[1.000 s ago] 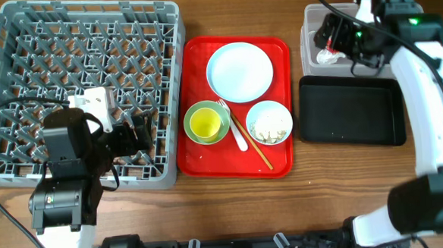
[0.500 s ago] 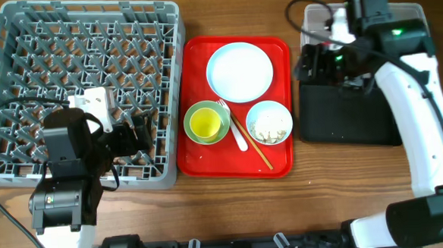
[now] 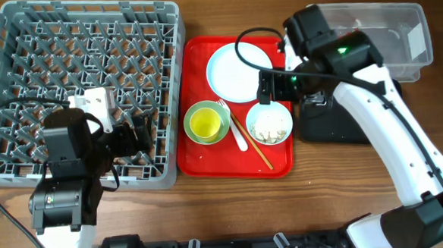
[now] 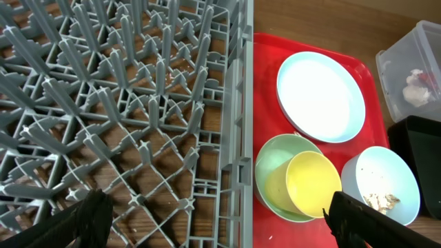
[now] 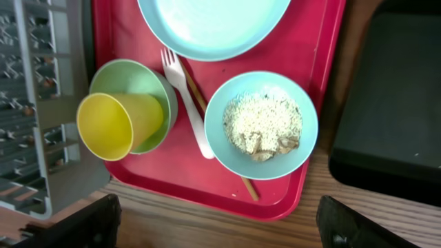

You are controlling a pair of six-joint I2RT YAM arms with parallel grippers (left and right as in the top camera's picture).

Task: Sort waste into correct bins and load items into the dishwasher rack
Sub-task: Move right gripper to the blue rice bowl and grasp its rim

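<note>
My right gripper (image 3: 275,88) hangs open and empty over the red tray, just above the pale blue bowl (image 5: 227,155) that holds the crumbly food scraps (image 5: 262,124). Beside it the yellow cup (image 5: 114,124) lies in the green bowl (image 5: 131,76), with the white fork (image 5: 189,103) and chopsticks (image 3: 253,149) between the bowls. The white plate (image 3: 239,71) sits behind them. A crumpled wrapper (image 4: 415,86) lies in the clear tub (image 3: 399,31). My left gripper (image 4: 220,220) stays open over the front right part of the grey dishwasher rack (image 3: 83,86).
The black tray (image 3: 335,125) lies right of the red serving tray (image 3: 284,162), partly under my right arm. Bare wooden table runs along the front edge. The rack's wall stands right against the red tray's left side.
My right arm has swung left from the clear tub to over the red tray, above the blue bowl. The left arm has not moved.
</note>
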